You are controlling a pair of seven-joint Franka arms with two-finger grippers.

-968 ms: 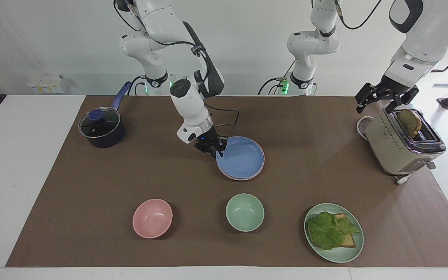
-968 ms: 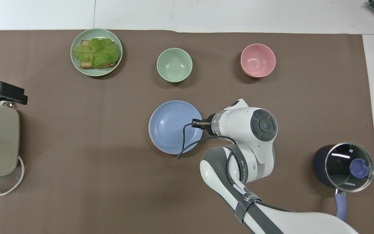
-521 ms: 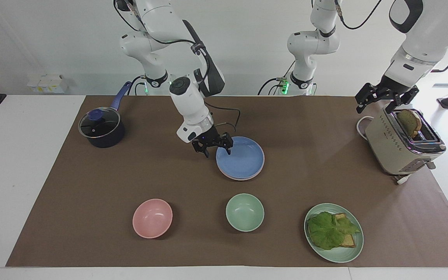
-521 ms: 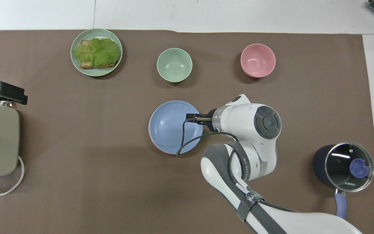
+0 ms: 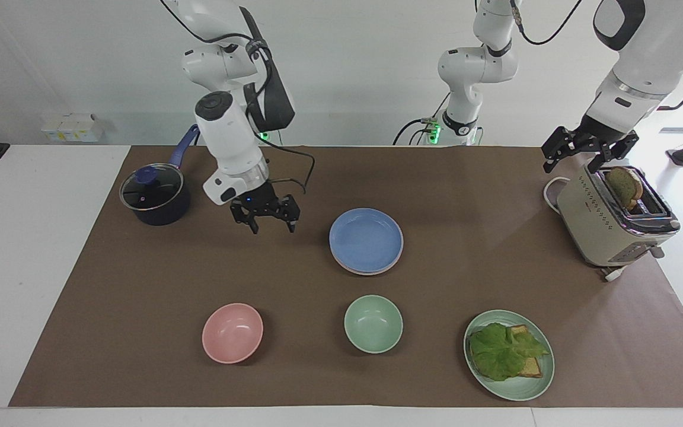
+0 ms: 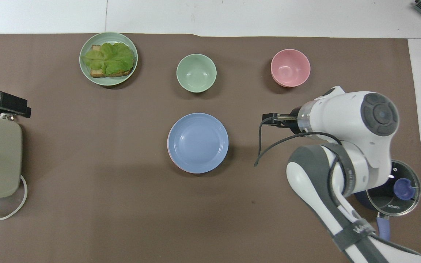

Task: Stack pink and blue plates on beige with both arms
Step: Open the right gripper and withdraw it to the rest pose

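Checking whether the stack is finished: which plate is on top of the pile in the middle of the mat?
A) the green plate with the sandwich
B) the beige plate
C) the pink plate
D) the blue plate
D: the blue plate lies on top, with only a pinkish rim showing beneath it.

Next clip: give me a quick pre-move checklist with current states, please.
1. Round matte blue plate tops the stack: ok.
2. Pale pink plate under it, rim showing: ok.
3. Cream-beige plate at the bottom: cannot tell, hidden.
4. Right gripper open, empty, over bare mat beside the stack: ok.
5. Left gripper open, waiting over the beige toaster: ok.
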